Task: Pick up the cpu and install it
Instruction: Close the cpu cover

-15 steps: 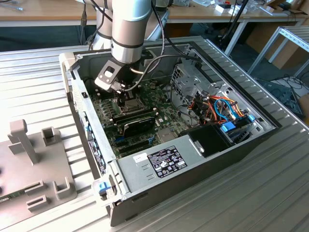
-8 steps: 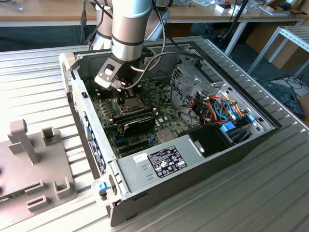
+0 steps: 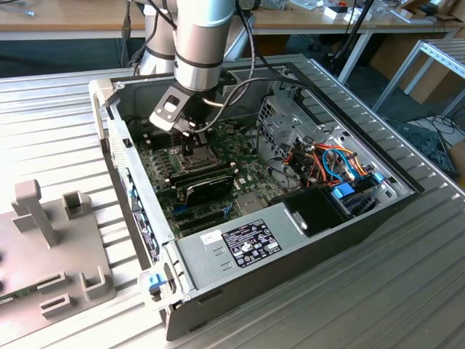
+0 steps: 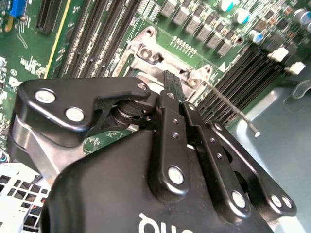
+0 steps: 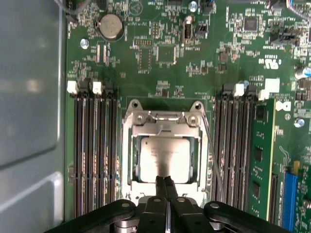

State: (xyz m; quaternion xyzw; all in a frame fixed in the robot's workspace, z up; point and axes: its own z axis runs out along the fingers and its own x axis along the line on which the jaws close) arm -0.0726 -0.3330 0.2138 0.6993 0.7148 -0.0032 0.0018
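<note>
Over the cpu (image 5: 164, 156), closed pincer (image 5: 165, 179)

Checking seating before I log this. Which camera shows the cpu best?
First wrist view: the cpu lies flat in its socket, metal top facing the camera, with the gripper over one edge. In the second wrist view and the exterior view the gripper blocks that spot.

Cpu (image 5: 164, 158) lies within socket frame (image 5: 163, 127) between memory slots (image 5: 95, 145).

1 cpu (image 5: 164, 158), 1 pincer (image 5: 166, 180), 1 coin batt. (image 5: 110, 25), 1 green RAM stick (image 5: 261, 160), 1 PC case (image 3: 312, 265).
</note>
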